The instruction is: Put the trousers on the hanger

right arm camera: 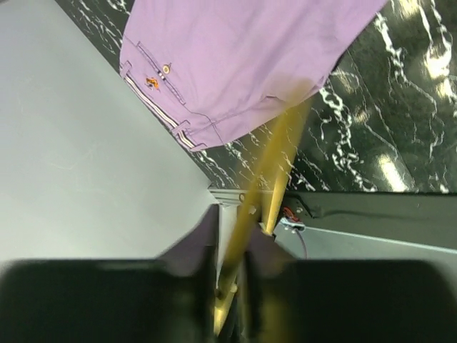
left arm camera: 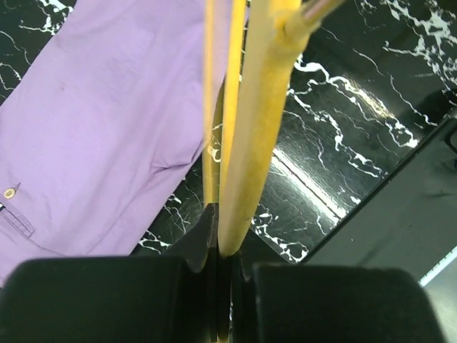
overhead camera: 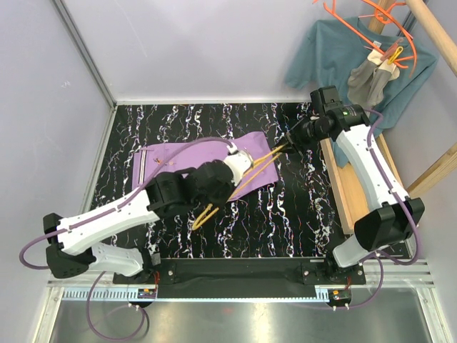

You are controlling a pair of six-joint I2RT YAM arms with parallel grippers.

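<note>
Lilac cloth, the trousers (overhead camera: 171, 161) lie folded flat on the left-centre of the black marbled table (overhead camera: 285, 214), striped waistband (right arm camera: 158, 107) toward the left wall and legs running right. Above their right part, the left gripper (left arm camera: 220, 239) is clenched on a bar of the thin yellow hanger (overhead camera: 253, 171), which slants from the near middle of the table up over the trousers' right end. Whether it touches the fabric cannot be told. Farther right, the right gripper (right arm camera: 230, 282) is starting to open at the hanger's far end.

At the far right, a teal shirt (overhead camera: 321, 50) and a small grey garment (overhead camera: 375, 75) hang from orange hangers (overhead camera: 357, 21) above a wooden rack (overhead camera: 346, 186).

The trousers look light and limp, likely to sag and slide off smooth plastic. A pinch at the waistband or a leg hem would probably give the surest hold. The hanger appears light, stiff and slippery.

No writing is readable. A small orange mark (right arm camera: 151, 82) beside the waistband button is too small to make out.
</note>
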